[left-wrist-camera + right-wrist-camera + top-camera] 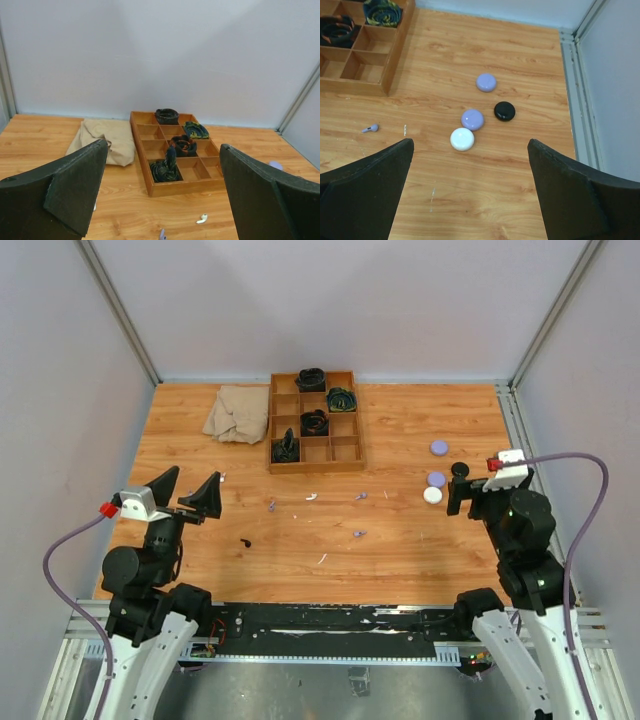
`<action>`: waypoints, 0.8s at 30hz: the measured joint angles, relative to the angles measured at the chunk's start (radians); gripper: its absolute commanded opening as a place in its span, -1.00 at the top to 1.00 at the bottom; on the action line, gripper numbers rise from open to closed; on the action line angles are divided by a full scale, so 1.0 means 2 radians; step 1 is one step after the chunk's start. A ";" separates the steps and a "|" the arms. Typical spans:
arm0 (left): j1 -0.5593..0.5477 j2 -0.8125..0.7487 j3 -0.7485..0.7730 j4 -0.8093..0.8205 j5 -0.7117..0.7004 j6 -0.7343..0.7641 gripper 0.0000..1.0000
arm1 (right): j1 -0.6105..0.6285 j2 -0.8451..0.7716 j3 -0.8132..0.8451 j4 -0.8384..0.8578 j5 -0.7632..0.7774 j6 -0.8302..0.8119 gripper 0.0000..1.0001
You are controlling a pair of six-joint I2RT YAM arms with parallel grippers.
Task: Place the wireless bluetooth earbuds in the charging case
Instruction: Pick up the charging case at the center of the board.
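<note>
L pincer [188,490], R pincer [458,490] agape, angled fwd

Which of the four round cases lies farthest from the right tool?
The lilac case set apart beyond the rest; the second lilac case, the white case and the black case cluster nearer to it.

Across the wooden table [420,560] from me sits a shallow wooden tray [346,449], divided three compartments across and four deep. Four of them hold rolled fabric. A dark roll [312,378] fills the far middle cell, and a green-patterned roll [341,398] sits in the right cell of the second row. An orange-flecked roll [314,422] occupies the middle of the third row, and an upright roll [287,448] pokes out of the near left cell. A crumpled beige cloth [237,412] lies just beside the tray's left wall.
</note>
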State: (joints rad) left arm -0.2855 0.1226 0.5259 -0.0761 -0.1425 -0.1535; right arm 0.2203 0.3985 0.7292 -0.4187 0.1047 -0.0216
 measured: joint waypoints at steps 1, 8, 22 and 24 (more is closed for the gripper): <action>-0.002 -0.001 0.000 0.000 -0.001 0.000 -0.99 | 0.000 0.018 0.004 -0.001 0.005 0.002 -0.97; -0.009 -0.005 0.000 0.000 -0.004 0.000 -0.99 | 0.000 0.184 0.034 0.000 0.045 0.027 -0.97; -0.013 -0.006 0.000 -0.001 -0.007 0.001 -0.99 | -0.122 0.489 0.120 0.053 -0.032 0.037 -0.89; -0.013 -0.007 -0.001 -0.001 -0.007 0.002 -0.99 | -0.142 0.528 0.139 0.058 -0.053 0.036 -0.82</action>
State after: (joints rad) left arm -0.3111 0.1078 0.5247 -0.0772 -0.1558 -0.1493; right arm -0.0635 1.4548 1.0069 -0.3019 -0.0017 0.0505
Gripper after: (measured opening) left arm 0.993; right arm 0.953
